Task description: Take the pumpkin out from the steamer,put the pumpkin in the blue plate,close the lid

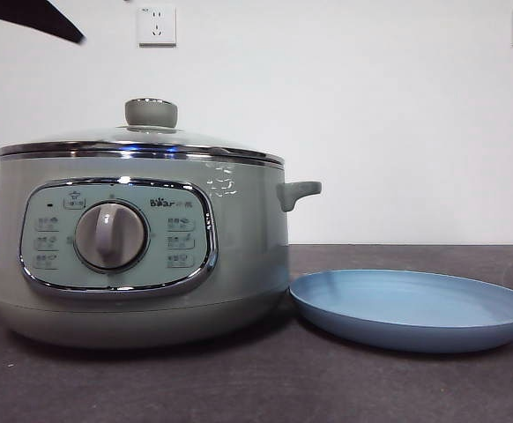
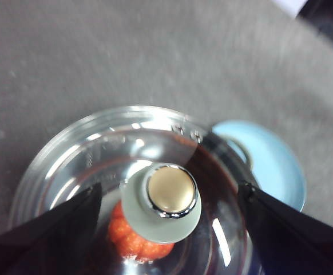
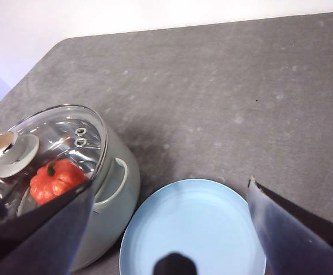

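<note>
Pumpkin [image 3: 56, 179]: orange-red, ribbed, green stem; sits inside the steamer, seen through the glass lid.
Lid [image 1: 142, 139]: on the pot, clear dome, chrome rim, pale green knob [image 2: 165, 200] with a shiny cap.
Steamer [image 1: 239, 256]: sage green, chrome-edged panel, central dial, "Bear" logo.
Blue plate [image 1: 415, 313]: empty, just beside the steamer.
Left gripper [image 2: 169, 197]: above the knob, jaws spread wide, holding nothing.
Right gripper [image 3: 169, 192]: over the plate, jaws wide apart, empty.

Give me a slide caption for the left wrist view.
Open left gripper poised above lid knob, pumpkin visible through glass.
</note>
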